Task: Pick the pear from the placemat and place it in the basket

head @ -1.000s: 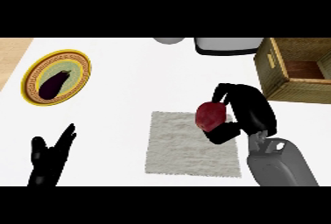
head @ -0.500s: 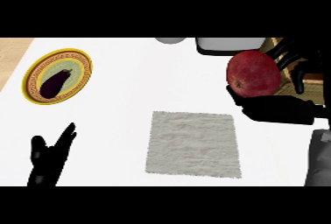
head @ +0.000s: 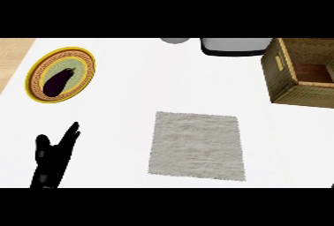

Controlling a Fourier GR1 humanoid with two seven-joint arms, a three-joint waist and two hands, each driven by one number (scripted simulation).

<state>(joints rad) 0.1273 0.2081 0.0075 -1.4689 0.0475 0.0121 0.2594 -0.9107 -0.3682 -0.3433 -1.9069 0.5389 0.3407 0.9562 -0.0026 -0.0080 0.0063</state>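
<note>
Pear: out of sight.
Placemat (head: 198, 146): grey, fuzzy rectangle, bare.
Basket (head: 291, 73): woven, boxy.
Left hand (head: 52, 159): fingers spread, resting.

White counter (head: 130, 106) is filling nearly the whole view, lying evenly lit with no strong shadows; a tan wood-toned strip (head: 14, 57) is showing along its upper-left edge; a grey-white appliance (head: 235, 45) is sitting at the far edge.

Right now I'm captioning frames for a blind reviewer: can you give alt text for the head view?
A bare grey placemat lies on a white counter, a wooden basket at upper right. A plate holding an eggplant sits upper left; the left hand rests open at lower left.
</note>
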